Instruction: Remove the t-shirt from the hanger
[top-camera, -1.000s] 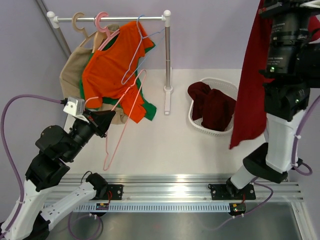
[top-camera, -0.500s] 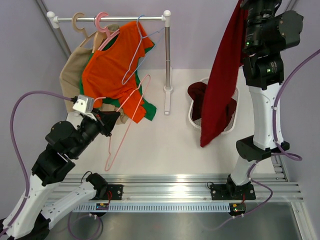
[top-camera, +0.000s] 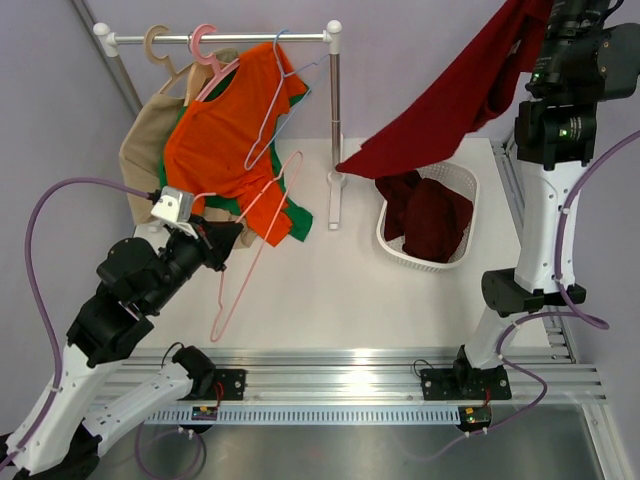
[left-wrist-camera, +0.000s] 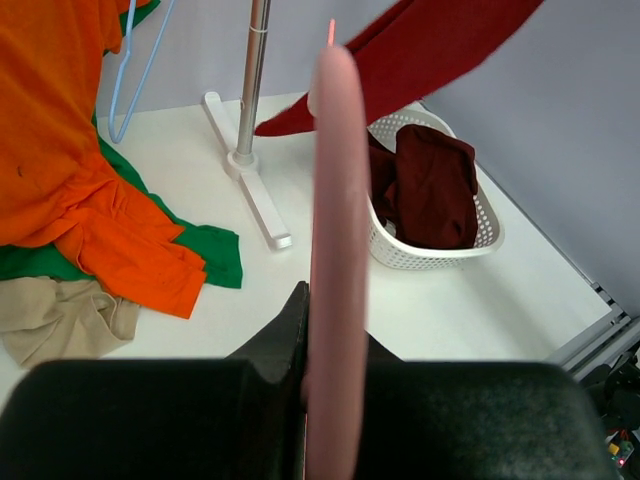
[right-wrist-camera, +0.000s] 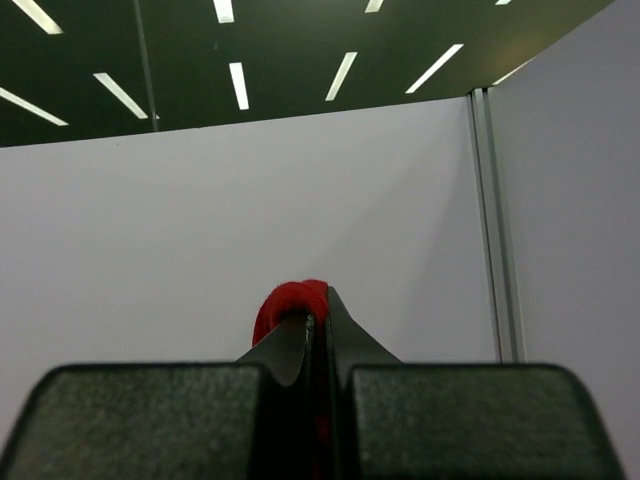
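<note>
Up high, the right gripper (right-wrist-camera: 318, 318) clamps the t-shirt (top-camera: 440, 115); the left gripper (left-wrist-camera: 320, 310) grasps the bare hanger (left-wrist-camera: 335, 180)

Bright, even light from ceiling strips (right-wrist-camera: 238, 85); blurry left claw (left-wrist-camera: 325, 320).

Pale lilac-grey partition walls (top-camera: 420, 60) enclose a flat white tabletop (top-camera: 330, 290). Ahead of the left gripper (top-camera: 225, 240) stands a silver metal clothes rail (top-camera: 336, 110) on white feet. Above the right gripper (right-wrist-camera: 319, 322), a dark ceiling (right-wrist-camera: 300, 40) carries long white strip lights (right-wrist-camera: 238, 85).

Maroon clothes (top-camera: 425, 215) in white basket (top-camera: 415, 262)
</note>
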